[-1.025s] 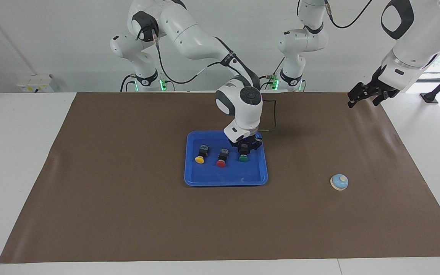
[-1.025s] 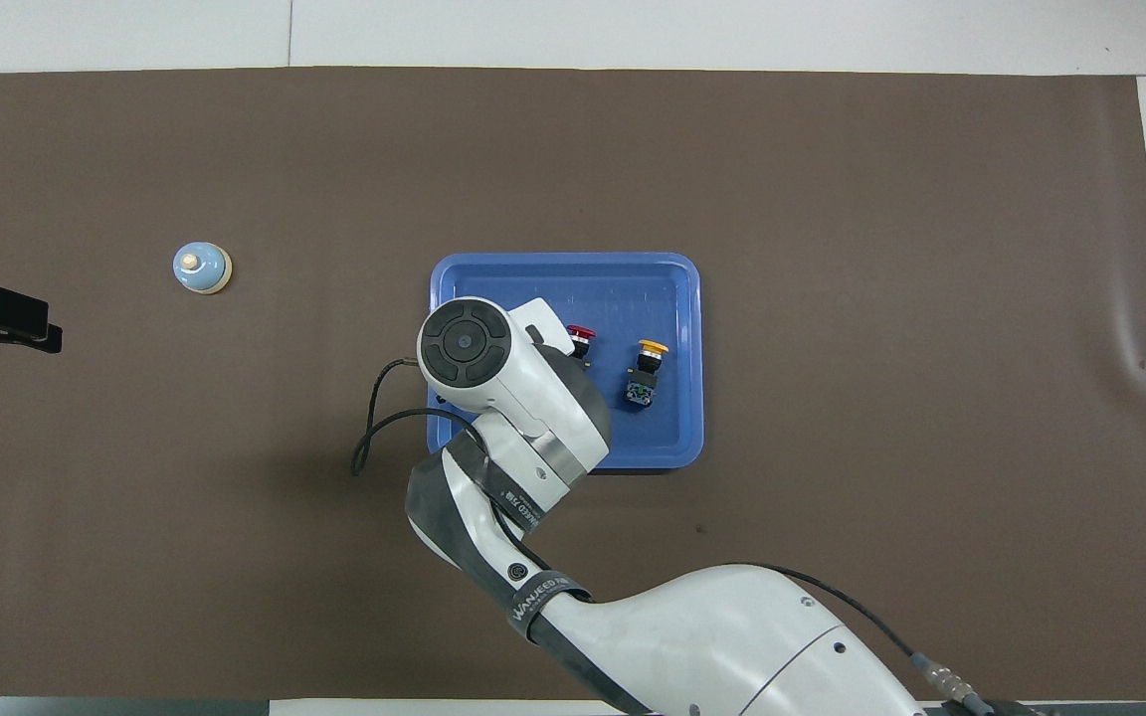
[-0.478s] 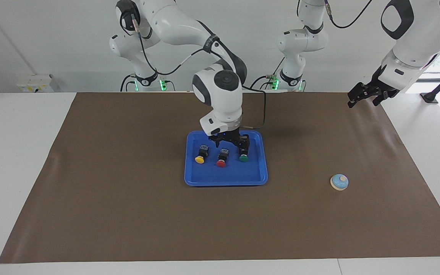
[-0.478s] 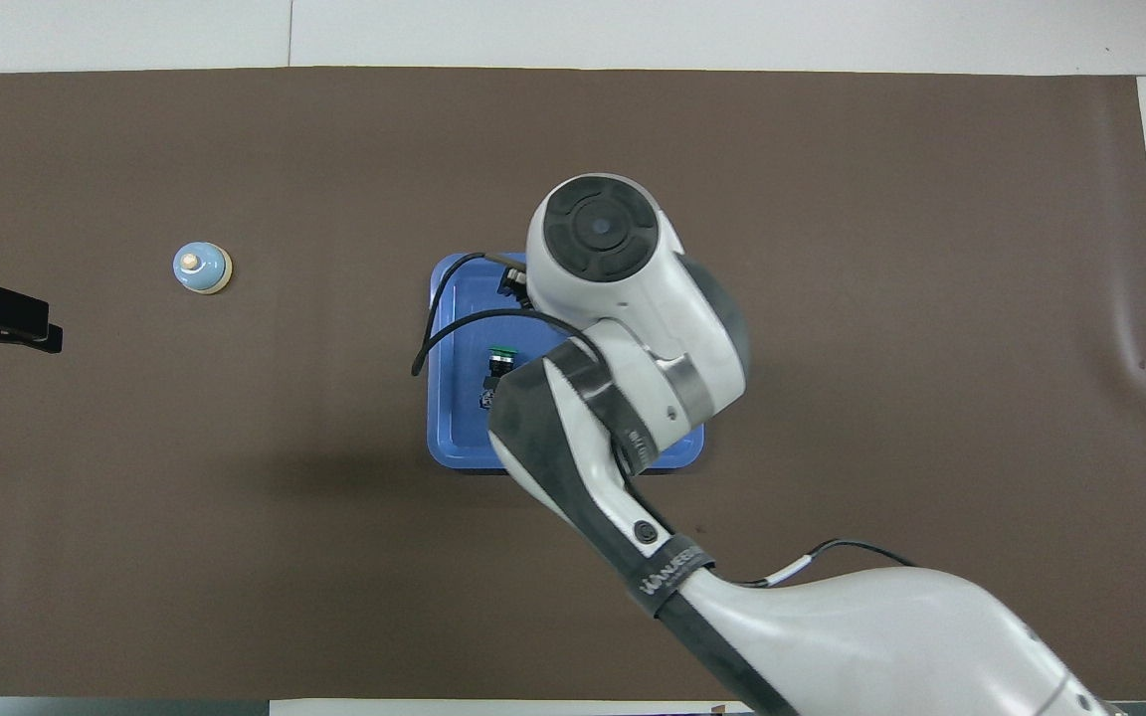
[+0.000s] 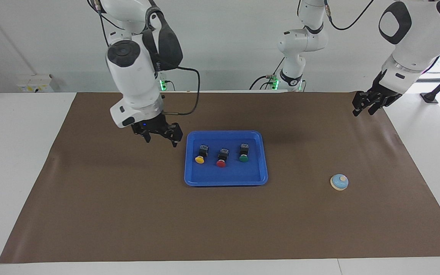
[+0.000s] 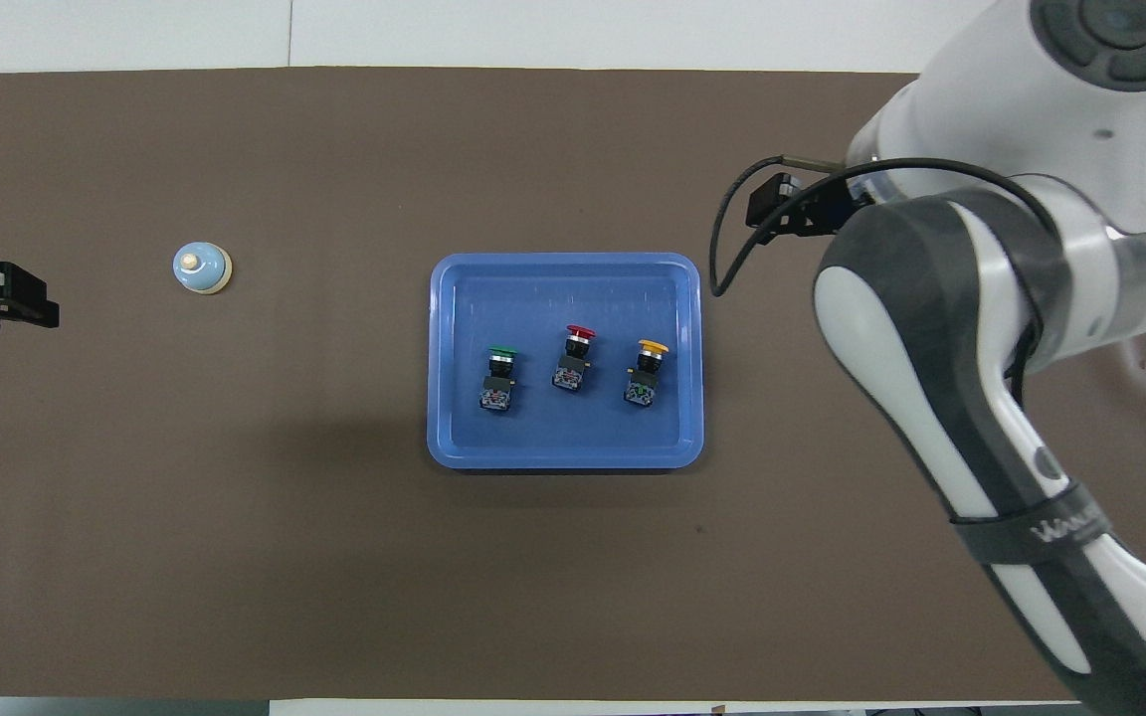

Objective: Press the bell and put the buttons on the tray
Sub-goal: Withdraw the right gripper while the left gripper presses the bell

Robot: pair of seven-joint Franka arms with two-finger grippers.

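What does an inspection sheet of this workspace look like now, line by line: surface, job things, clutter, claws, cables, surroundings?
Surface: brown mat on a white table, some wrinkles near its edges.
Job's things: blue tray at mid-mat holds a row of three buttons: yellow button, red button, green button. Bell stands alone toward the left arm's end.
Clutter: nothing seen.
Claws: right claw open, empty, over bare mat beside the tray; left claw empty, over the mat's edge.
Cables: black cable loops at the right wrist.
Surroundings: white wall, a wall socket box.
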